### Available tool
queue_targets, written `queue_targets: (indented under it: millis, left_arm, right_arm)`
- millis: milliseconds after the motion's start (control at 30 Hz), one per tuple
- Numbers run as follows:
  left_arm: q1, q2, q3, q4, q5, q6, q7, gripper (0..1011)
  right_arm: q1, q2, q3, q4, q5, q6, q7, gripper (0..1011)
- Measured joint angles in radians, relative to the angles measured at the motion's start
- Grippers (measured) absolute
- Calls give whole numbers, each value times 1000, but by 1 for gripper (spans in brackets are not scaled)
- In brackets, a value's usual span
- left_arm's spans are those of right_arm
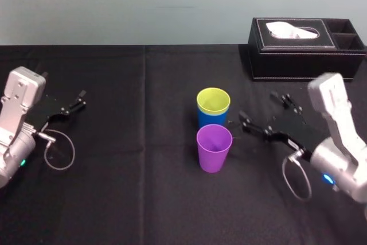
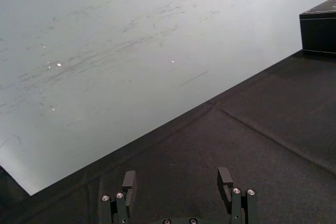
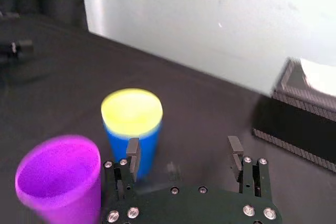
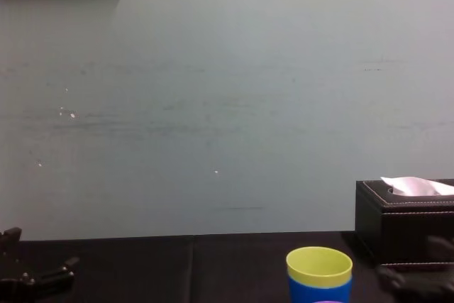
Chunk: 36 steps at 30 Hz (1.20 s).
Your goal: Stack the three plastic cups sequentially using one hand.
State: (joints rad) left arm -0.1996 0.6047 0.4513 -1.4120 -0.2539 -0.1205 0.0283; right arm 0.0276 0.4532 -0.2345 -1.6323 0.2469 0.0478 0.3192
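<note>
In the middle of the black table the yellow-green cup (image 1: 213,101) sits nested inside the blue cup (image 1: 206,120), upright; this pair also shows as yellow-green cup (image 3: 132,112) in blue cup (image 3: 143,148) and yellow-green cup (image 4: 319,266) from the chest. The purple cup (image 1: 214,147) stands upright just in front of them, apart, also as purple cup (image 3: 60,174). My right gripper (image 1: 262,114) hovers open to the right of the cups, holding nothing; its fingers (image 3: 133,156) frame bare cloth beside the blue cup. My left gripper (image 1: 73,105) rests open at the far left.
A black leather tissue box (image 1: 307,47) with white tissue stands at the back right, behind my right arm. The table's far edge (image 1: 143,45) meets a pale wall. Bare black cloth lies left of the cups and along the front.
</note>
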Motion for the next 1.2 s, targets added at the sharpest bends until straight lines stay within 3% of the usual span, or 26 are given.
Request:
queue_targets:
  millis: [267,533,667,900,1200]
  left_arm:
    - [0,0,0,0,0,0,0,1011]
    - [0,0,0,0,0,0,0,1011]
    - [0,0,0,0,0,0,0,1011]
    - [0,0,0,0,0,0,0,1011]
    - [0,0,0,0,0,0,0,1011]
  right_arm:
    - [-140,53,50,-23,39,-36,46,1000]
    - [-213,81,16,-49,22,-108,105,1000]
    - [-227,85,-7,-58,19,-141,132,1000]
    - [-215,60,-30,-39,44,-180,151,1000]
    - [-174,28,-50,-9,58,-180,144,1000]
